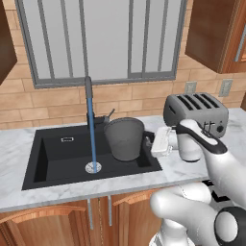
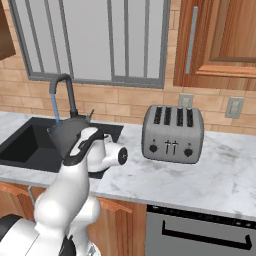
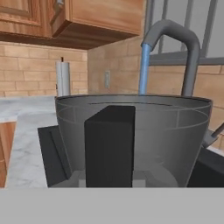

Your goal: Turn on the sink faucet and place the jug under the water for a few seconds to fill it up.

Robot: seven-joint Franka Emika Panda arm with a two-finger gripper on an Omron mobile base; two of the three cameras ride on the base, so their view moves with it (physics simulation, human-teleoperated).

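Observation:
The sink faucet point(image 1: 88, 91) is running, and the water point(image 1: 92, 139) falls as a thin blue stream onto the silver drain point(image 1: 93, 167) of the black sink point(image 1: 53, 153). The dark grey jug point(image 1: 125, 138) hangs upright over the basin's right part, just right of the stream and clear of it. My gripper point(image 1: 148, 143) comes in from the right and is shut on the jug's black side handle point(image 3: 109, 144). In the hand view the jug point(image 3: 175, 131) is close up, with the faucet point(image 3: 188, 57) and the water point(image 3: 143, 70) behind its far rim.
A silver four-slot toaster point(image 1: 194, 115) stands on the marble counter right of the sink, close behind my forearm. The brick wall and window run along the back. A paper towel roll point(image 3: 62, 78) stands on the counter at the far side of the sink.

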